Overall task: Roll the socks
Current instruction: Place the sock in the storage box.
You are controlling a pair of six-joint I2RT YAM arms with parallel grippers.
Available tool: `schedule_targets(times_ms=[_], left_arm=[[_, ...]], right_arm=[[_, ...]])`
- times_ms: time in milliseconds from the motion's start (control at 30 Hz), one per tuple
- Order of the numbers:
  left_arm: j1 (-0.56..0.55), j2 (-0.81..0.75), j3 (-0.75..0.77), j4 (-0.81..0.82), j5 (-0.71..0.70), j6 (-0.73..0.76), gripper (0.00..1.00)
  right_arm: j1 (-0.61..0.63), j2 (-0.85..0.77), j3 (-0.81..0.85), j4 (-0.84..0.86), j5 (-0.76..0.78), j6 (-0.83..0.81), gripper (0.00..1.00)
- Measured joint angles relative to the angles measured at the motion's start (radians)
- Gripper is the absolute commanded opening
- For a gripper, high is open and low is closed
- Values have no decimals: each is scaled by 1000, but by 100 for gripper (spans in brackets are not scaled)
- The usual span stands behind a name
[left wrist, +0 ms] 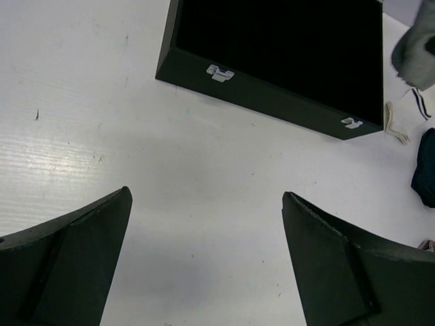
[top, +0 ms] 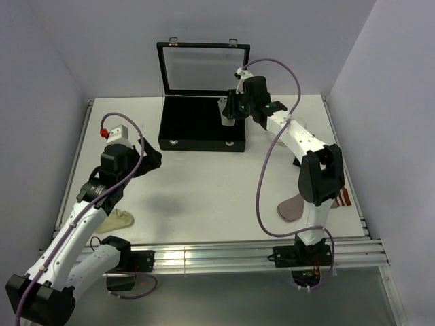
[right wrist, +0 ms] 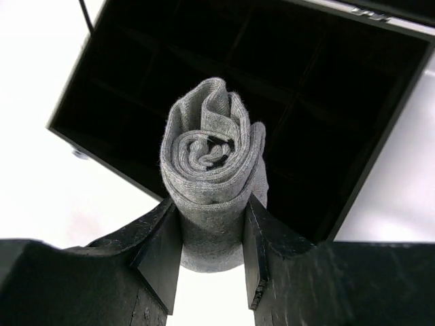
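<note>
Grey sock [right wrist: 212,153], rolled in a tight spiral, pinched in right pincer [right wrist: 211,221] above black case [right wrist: 326,102], left pincer [left wrist: 205,204] spread

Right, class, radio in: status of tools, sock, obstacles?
Left tool open, empty. Right tool shut on rolled grey sock, above box. Nothing in the way.

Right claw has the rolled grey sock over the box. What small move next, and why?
Probably lower the right claw straight down, then release. It grips the rolled grey sock, which hangs above the compartments of the open black box and is not yet inside one.
</note>
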Motion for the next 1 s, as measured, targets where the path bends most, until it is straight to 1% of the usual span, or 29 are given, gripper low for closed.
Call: schedule_targets(times_ms=[133, 367, 633, 733, 1000], left_arm=[[0, -32, -21, 14, -17, 10, 97], [0, -37, -91, 26, -64, 25, 97], [0, -58, -108, 27, -116, 69, 97], [0, -63, -109, 27, -138, 79, 97], [0, -69, -116, 32, -169, 81, 96]], right_arm=[[-25, 73, 32, -15, -90, -85, 0], [-76, 198, 161, -148, -215, -239, 0], [-88, 280, 231, -294, -254, -379, 0], [-88, 290, 232, -341, -262, -415, 0], [-88, 290, 246, -377, -253, -480, 0]])
